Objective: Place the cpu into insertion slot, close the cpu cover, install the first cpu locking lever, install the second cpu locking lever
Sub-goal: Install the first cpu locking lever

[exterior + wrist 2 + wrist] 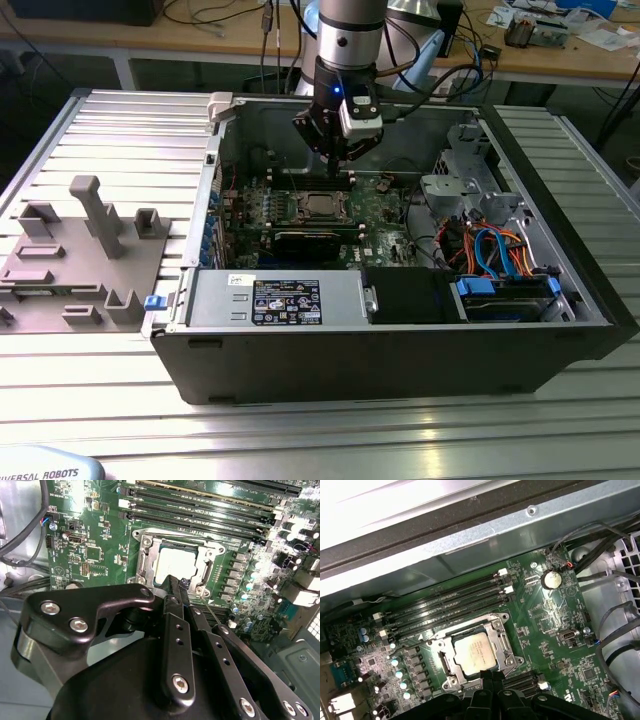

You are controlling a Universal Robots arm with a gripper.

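The cpu [476, 652] lies flat in the insertion slot [445, 662] on the green motherboard, its dull silver top showing through the window of the cpu cover [498, 632]. The cover lies down around the chip. In the second wrist view the cpu [175, 562] sits just beyond my gripper [176, 581], whose black fingers [172, 610] meet at their tips with nothing between them. In the first wrist view the gripper [487, 676] hovers at the socket's edge. In the exterior view the gripper [335, 165] hangs just above and behind the socket [320, 205]. One locking lever stands raised; I cannot tell how the other stands.
Long black memory slots [450, 607] run beside the socket. The case walls [215, 200] enclose the board, with a drive cage [465, 170] and coloured cables [495, 250] on the exterior view's right. A grey fixture plate [80, 260] lies outside the case on the left.
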